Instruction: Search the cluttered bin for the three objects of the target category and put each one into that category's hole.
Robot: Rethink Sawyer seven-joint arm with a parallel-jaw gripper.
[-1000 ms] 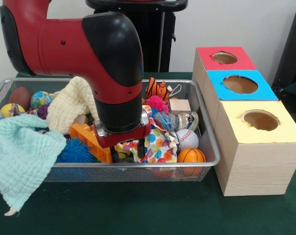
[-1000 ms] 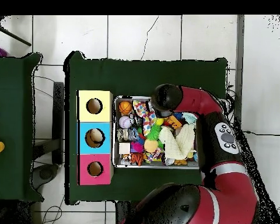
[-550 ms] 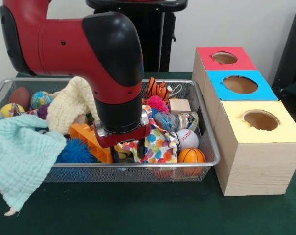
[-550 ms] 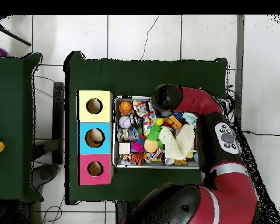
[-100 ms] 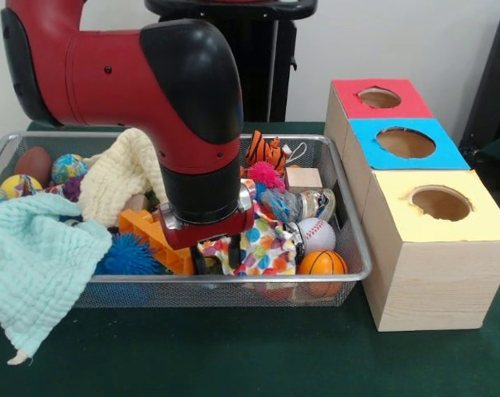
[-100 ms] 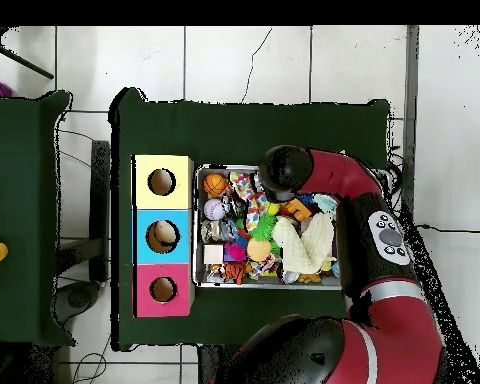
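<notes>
Table: green cloth (image 5: 233, 356) is covering the surface we are working on, under a wire bin (image 5: 349, 240) and a row of three boxes.
Boxes: we are seeing the red box (image 5: 380, 99) at 1 o'clock in the front view, the blue box (image 5: 407, 143) next to it, and the yellow box (image 5: 440, 207) at 3 o'clock; each is showing one round hole on top.
Arm: our red and black arm (image 5: 183, 107) is reaching down into the front of the bin.
Gripper: the gripper (image 5: 216, 258) is sitting low among the clutter, its dark fingers (image 5: 233, 255) poking into a patterned cloth (image 5: 262, 246); we cannot tell whether they are clenched or released.
Balls: a baseball (image 5: 316, 234) and a basketball (image 5: 322, 265) are lying touching at the bin's 4 o'clock corner, just beside the patterned cloth.
Other clutter: a mint towel (image 5: 35, 265) is hanging over the bin's 8 o'clock rim, a cream towel (image 5: 121, 174) is lying behind it, and an orange block (image 5: 150, 236) is sitting just left of the gripper.
Overhead: the arm is covering the bin's (image 6: 198, 230) 1 o'clock part.
</notes>
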